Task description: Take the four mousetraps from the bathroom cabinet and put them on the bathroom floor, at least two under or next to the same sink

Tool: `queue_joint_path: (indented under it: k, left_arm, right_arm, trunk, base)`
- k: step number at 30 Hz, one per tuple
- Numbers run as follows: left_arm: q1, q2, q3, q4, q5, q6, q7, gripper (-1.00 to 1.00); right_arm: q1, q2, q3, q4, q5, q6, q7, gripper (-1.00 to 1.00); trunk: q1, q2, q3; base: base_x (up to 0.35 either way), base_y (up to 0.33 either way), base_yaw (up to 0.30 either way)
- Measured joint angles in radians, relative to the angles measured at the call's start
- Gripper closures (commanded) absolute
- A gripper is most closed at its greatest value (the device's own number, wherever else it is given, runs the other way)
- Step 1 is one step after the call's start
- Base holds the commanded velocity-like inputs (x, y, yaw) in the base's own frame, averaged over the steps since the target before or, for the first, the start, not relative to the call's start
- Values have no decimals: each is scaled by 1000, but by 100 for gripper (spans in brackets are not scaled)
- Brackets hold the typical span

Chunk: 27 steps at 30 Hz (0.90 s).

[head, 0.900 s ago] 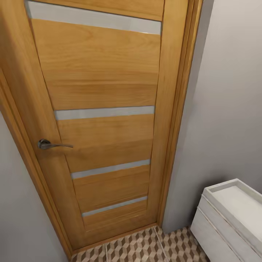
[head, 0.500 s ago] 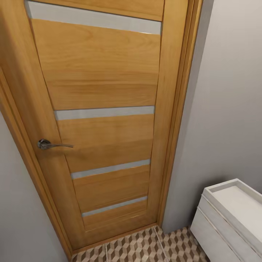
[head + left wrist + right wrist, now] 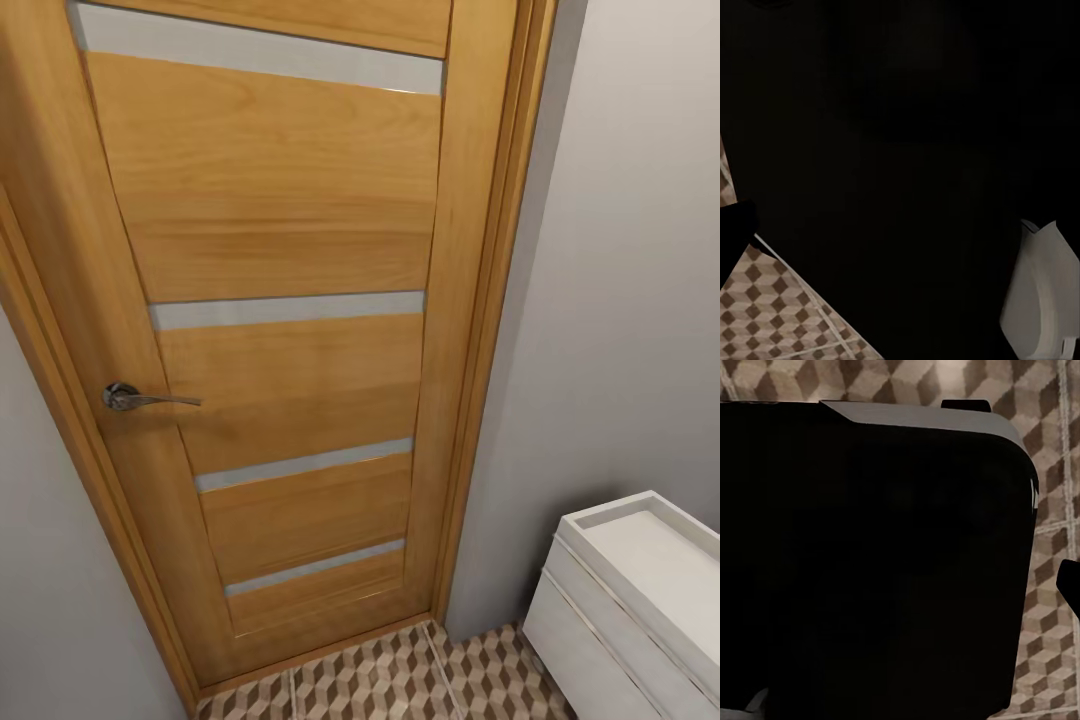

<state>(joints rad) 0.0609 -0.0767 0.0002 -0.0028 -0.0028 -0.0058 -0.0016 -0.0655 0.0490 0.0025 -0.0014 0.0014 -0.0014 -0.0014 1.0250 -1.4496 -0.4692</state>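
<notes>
Door [image 3: 270,330]: closed orange-brown wood, metal handle [image 3: 140,398] at left.
Bathroom floor [image 3: 400,685]: cube-patterned tiles below the door.
Bathroom sink [image 3: 640,590]: white, lower right, against the grey wall.
Grippers: dark shapes block both wrist views; I cannot tell their state.

A large matte-black body [image 3: 870,570] with a rounded corner and a pale-lit edge.

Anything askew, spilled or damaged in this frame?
Nothing stands out. The wooden door is shut with its handle level, the white sink sits intact against the wall, and the visible floor tiles show no spill.
</notes>
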Motion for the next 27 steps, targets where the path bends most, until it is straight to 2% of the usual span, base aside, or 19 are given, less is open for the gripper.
queue_joint_path:
  k: [27]
  left_arm:
    - [0,-6,0,0,1,-1,-1,-100]
  right_arm:
    - [0,-3,2,-1,1,0,0,-100]
  trunk:
    - [0,0,0]
  base:
    - [0,0,0]
